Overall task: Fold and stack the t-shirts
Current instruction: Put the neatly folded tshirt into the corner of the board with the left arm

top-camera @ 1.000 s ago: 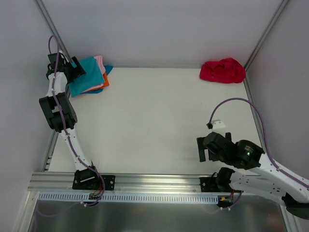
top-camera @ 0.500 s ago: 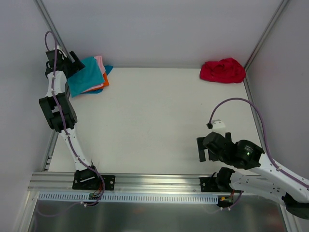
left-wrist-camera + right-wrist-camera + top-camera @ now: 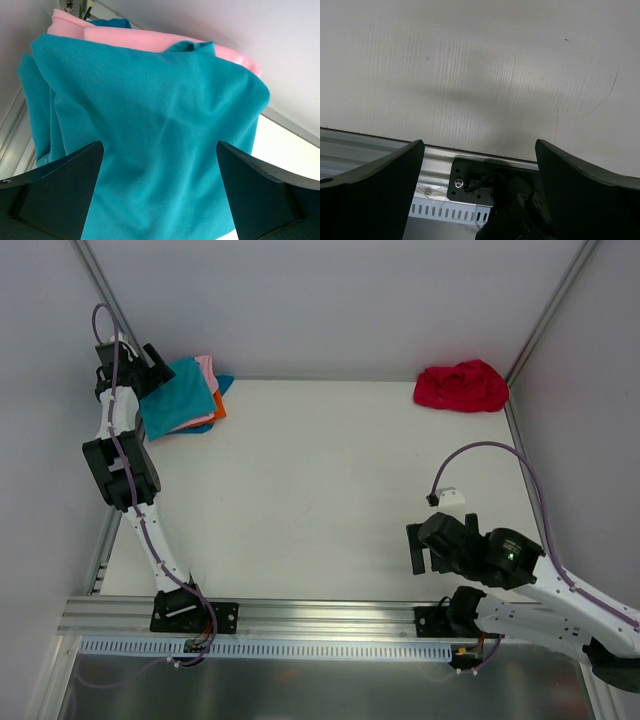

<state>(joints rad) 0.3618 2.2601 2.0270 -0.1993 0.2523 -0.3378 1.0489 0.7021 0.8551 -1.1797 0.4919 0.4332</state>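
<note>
Left gripper [image 3: 159,150]: jaws spread wide, nothing between them. It is poised at the far left corner, at the left edge of the stack. Whether it touches the cloth cannot be told.

The teal t-shirt [image 3: 150,110] lies on top of the stack, folded and somewhat rumpled. A pink t-shirt [image 3: 150,42] shows behind it. From above, an orange t-shirt [image 3: 218,408] and a blue t-shirt [image 3: 225,383] peek out at the right side.

Right gripper [image 3: 479,150]: jaws also wide, holding nothing, low over the near right part of the table [image 3: 320,480]. Its wrist view shows bare white surface with faint scuffs.

The red t-shirt [image 3: 461,386] lies crumpled in the far right corner, well apart from both arms.

Surface: flat, white and matte. Pale walls close it on the left, far and right sides, with slanting metal frame posts [image 3: 555,305] at the far corners. An aluminium rail [image 3: 320,615] runs along the near edge and carries both arm bases. The whole middle of the table lies open between the stack and the red shirt.
</note>
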